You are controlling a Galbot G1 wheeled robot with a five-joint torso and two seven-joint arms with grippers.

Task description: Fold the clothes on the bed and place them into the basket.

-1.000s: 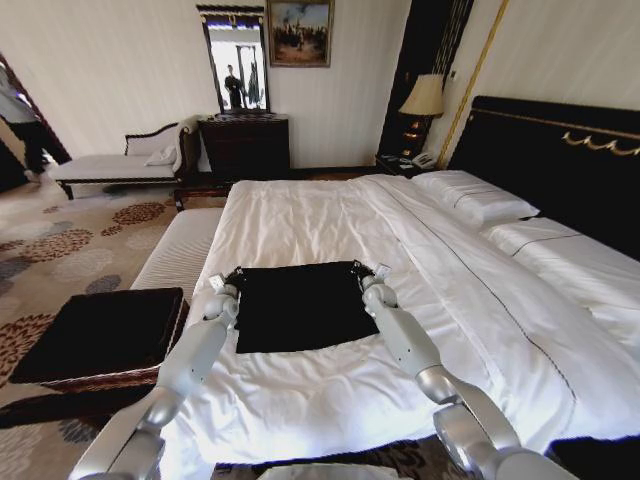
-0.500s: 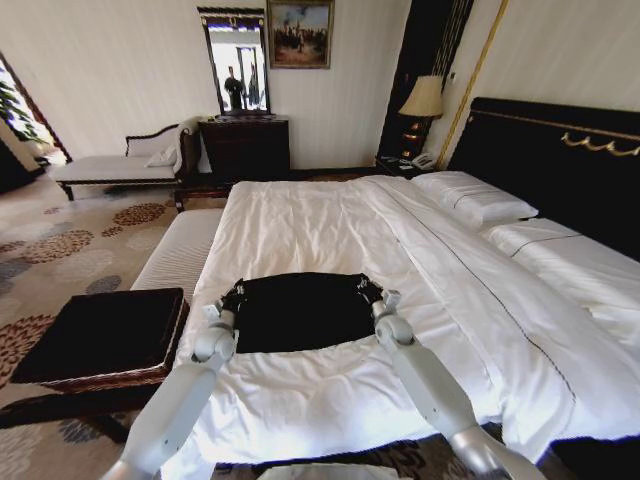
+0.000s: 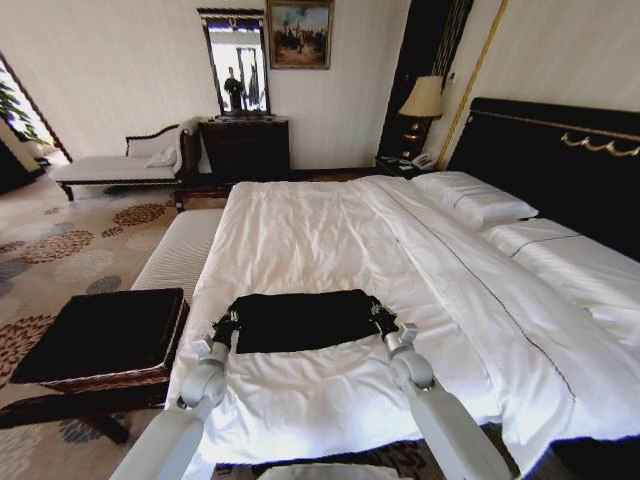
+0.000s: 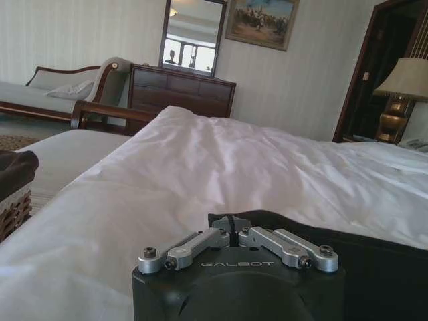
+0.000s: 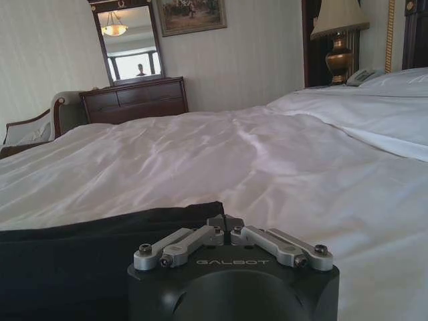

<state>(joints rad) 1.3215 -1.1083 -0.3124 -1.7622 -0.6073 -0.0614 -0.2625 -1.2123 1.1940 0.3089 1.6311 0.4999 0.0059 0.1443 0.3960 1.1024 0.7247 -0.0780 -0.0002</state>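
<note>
Black T-shirt (image 3: pixel 300 320) folded into a flat band on the white bed (image 3: pixel 330 225), near the foot edge. Left gripper (image 3: pixel 226 327) clenched on its left corner, right gripper (image 3: pixel 379 316) clenched on its right corner. Basket (image 3: pixel 100 335) on a dark wooden bench just beside the bed's left side.

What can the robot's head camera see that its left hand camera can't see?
Only the head view shows the right gripper, the black headboard and the pillows. Only the left wrist view shows the basket's woven wicker side up close. Both show the left gripper at the T-shirt's corner, the bed, the mirror and the dresser.
</note>
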